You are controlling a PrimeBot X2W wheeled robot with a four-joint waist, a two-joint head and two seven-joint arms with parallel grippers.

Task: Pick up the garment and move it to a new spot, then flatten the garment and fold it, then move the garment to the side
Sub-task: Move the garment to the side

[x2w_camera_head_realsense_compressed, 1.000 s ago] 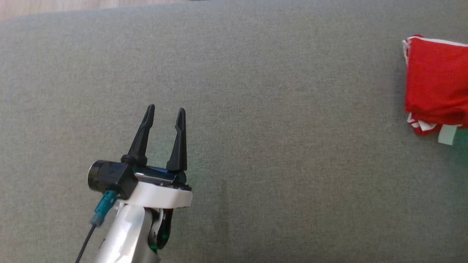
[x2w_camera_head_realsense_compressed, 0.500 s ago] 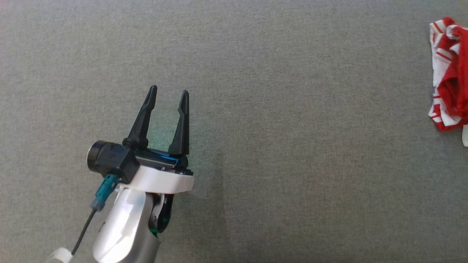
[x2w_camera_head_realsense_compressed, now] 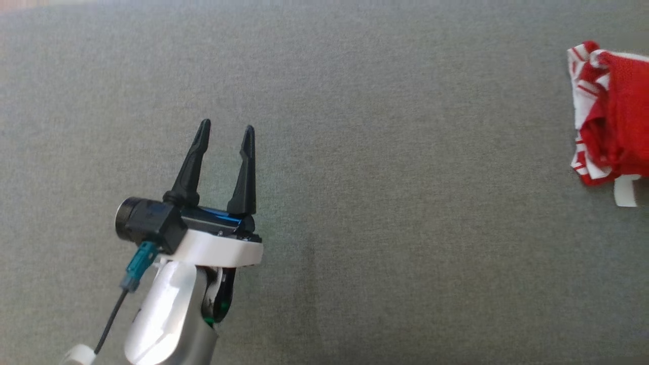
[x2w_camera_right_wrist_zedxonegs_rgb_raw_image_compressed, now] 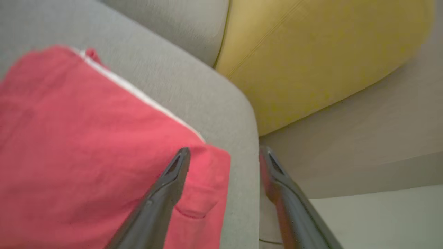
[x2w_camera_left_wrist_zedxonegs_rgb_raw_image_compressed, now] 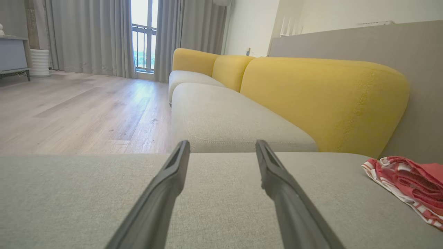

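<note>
Red-and-white garment (x2w_camera_head_realsense_compressed: 611, 134) lies bunched at the right of the grey cushion (x2w_camera_head_realsense_compressed: 385, 213), well apart from the left gripper (x2w_camera_head_realsense_compressed: 224, 132), fingers spread and empty, while the right gripper (x2w_camera_right_wrist_zedxonegs_rgb_raw_image_compressed: 225, 154) hovers over it, fingers also apart.

Garment (x2w_camera_head_realsense_compressed: 608, 137) on the cushion (x2w_camera_head_realsense_compressed: 385, 203) at far right, seemingly near its edge, well apart from the left gripper (x2w_camera_head_realsense_compressed: 226, 125).
</note>
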